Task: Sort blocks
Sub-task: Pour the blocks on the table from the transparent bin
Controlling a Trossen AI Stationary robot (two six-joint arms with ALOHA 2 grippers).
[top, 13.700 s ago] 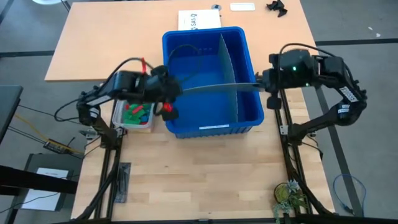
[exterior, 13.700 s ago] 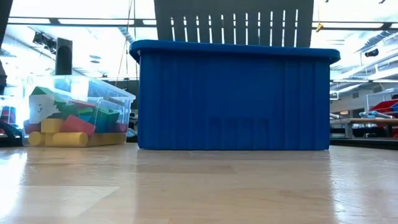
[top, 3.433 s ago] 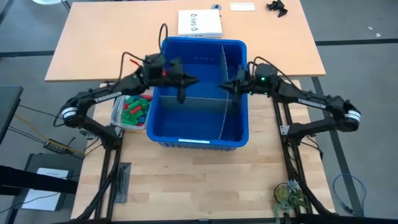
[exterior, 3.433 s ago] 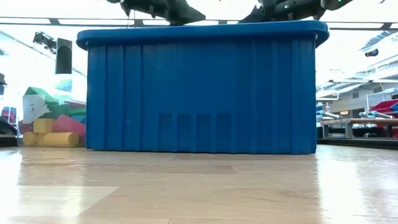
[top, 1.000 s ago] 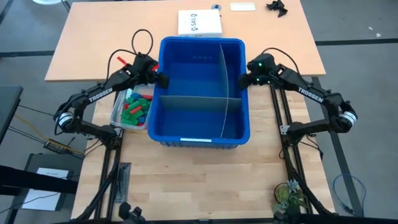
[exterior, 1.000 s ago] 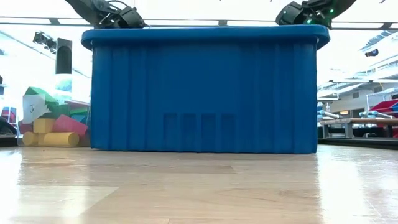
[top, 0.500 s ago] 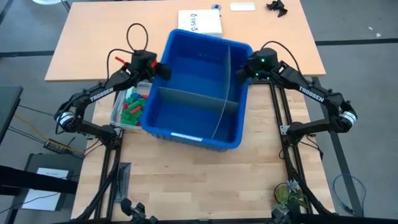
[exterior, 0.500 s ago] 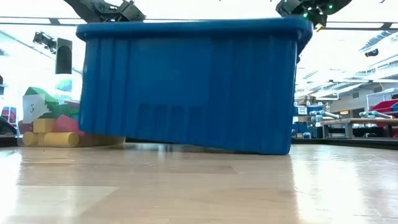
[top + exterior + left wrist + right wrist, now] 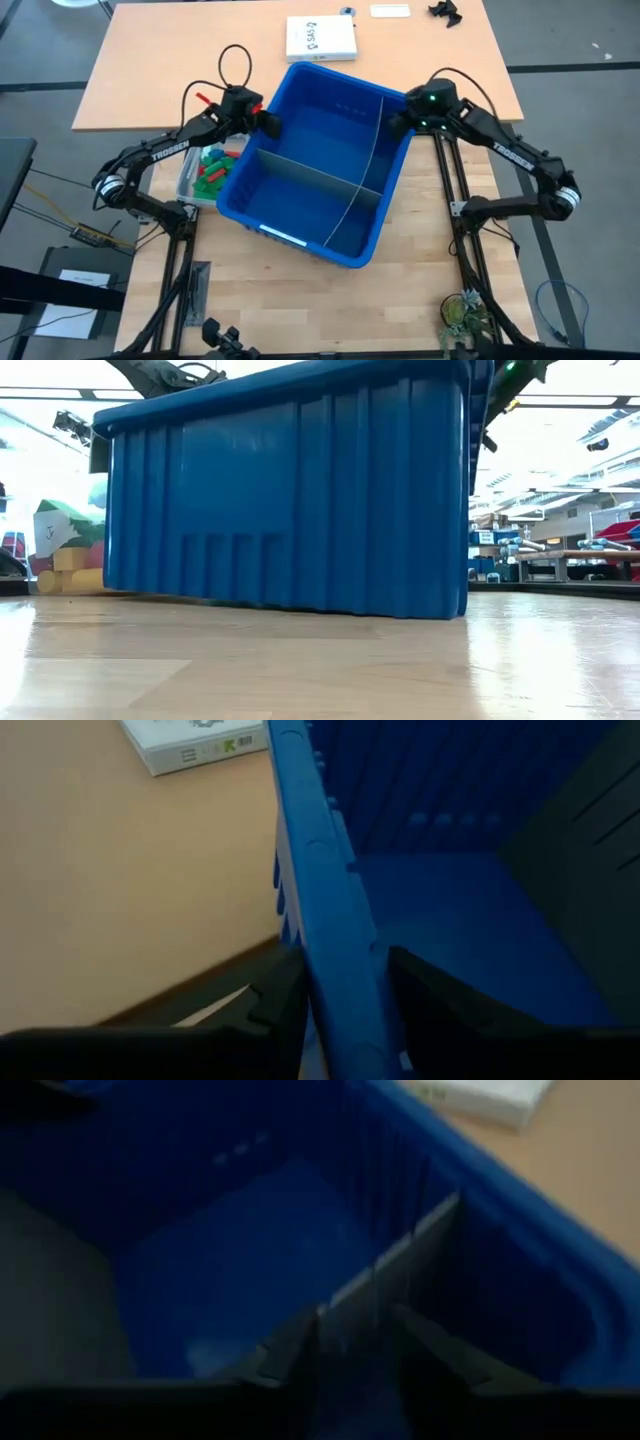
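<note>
The large blue bin (image 9: 315,165) with grey dividers (image 9: 300,170) stands skewed on the table and fills the low view (image 9: 290,500). My left gripper (image 9: 268,122) is shut on the bin's left rim, and my right gripper (image 9: 400,116) is part open by its right rim. The blocks (image 9: 212,172), red, green and blue, lie in a small clear tub (image 9: 190,185) left of the bin. Yellow, red and green ones show in the low view (image 9: 70,565). No blocks show inside the bin. My left gripper pinches the bin's left rim (image 9: 340,970) near its far end, one finger (image 9: 280,1005) outside the wall and one (image 9: 420,990) inside. The fingers come from the table's left, slanting down. My right gripper is part open over the bin's inside, by its right rim (image 9: 404,108), close to where the long grey divider (image 9: 400,1260) meets the wall. It comes from the table's right. The view is blurred, so the gripper shows no more clearly.
A white box (image 9: 320,38) lies on the far table just behind the bin. The bin's near right corner (image 9: 360,262) reaches toward the table's near edge. Bare wood lies in front of the bin (image 9: 300,310).
Only my left gripper keeps its hold on the rim. The bin has turned clockwise as seen from above, and its near end has swung toward the near edge. In the low view it turned, right end nearer, and now looms larger.
</note>
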